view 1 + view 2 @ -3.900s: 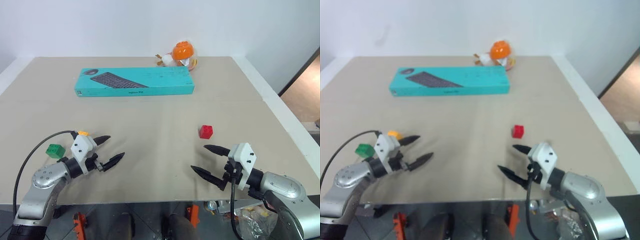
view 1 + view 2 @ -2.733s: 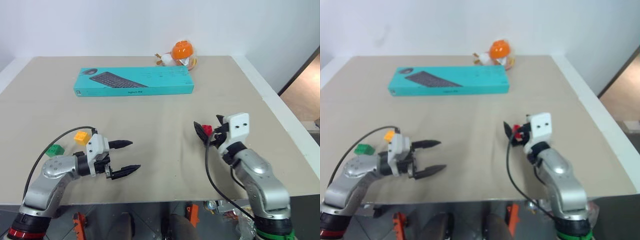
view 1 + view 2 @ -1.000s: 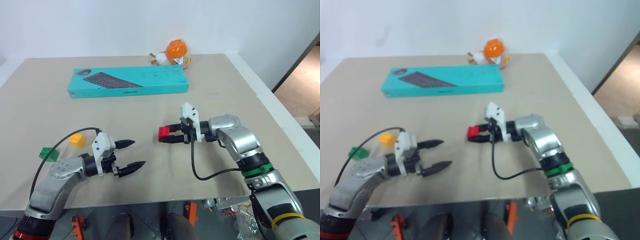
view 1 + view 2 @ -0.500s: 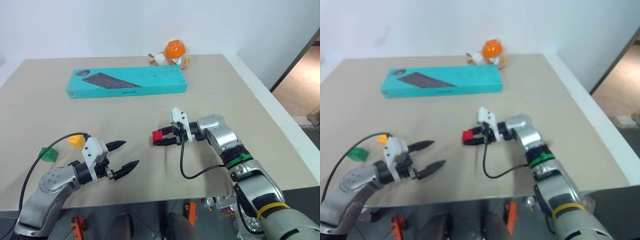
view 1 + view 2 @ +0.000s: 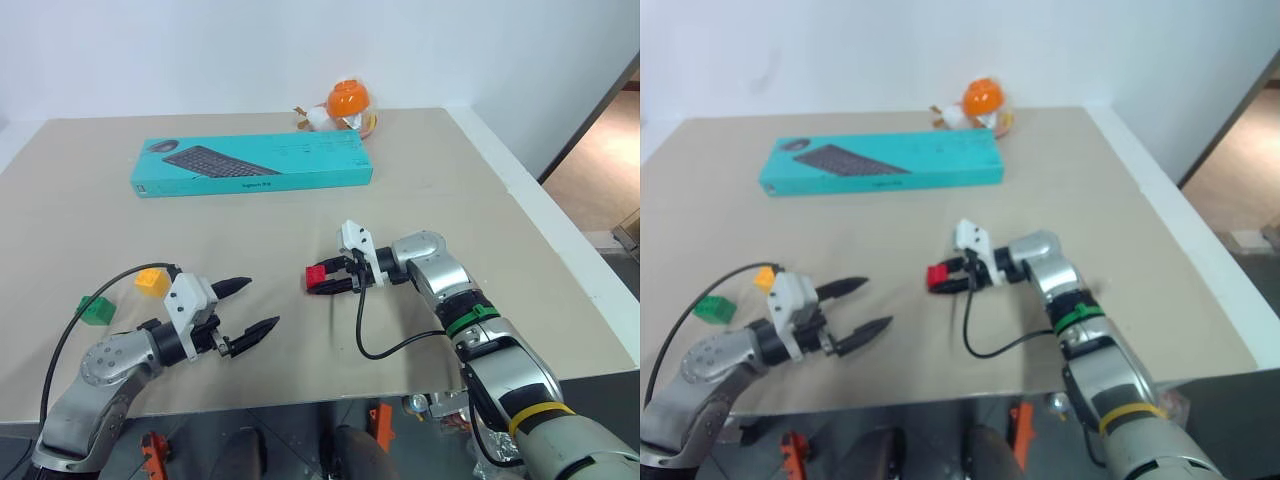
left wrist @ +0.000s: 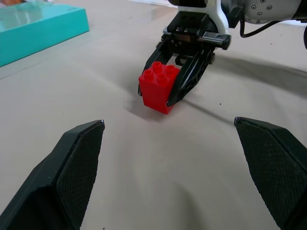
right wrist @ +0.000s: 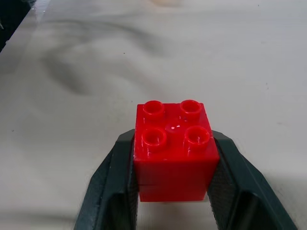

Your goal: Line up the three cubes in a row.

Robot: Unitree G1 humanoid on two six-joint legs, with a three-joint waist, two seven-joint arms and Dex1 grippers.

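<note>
Right end effector is reaching in over the middle of the table, pointing toward the robot's left, and the red cube is sitting between its two black fingers, studs up. In the right wrist view both fingers are lying flat against the cube's side faces, so the end effector is clamped on the red cube. In the left wrist view the cube's lower edge looks to be resting on the table surface, though contact there is hard to confirm. Left end effector is hanging low over the near part of the table with its fingers spread wide apart, nothing between them, and it is aiming toward the red cube, which lies ahead of its tips and near them, not touching. The yellow-orange cube is sitting on the table behind the left end effector, beside its white housing toward the robot's left. The green cube is lying further out to the left of that, near the yellow-orange one but apart from it. Both are well apart from the red cube. Far beyond both end effectors, a long teal keyboard box is lying flat across the table, with a round orange toy just past its right end by the far edge.
</note>
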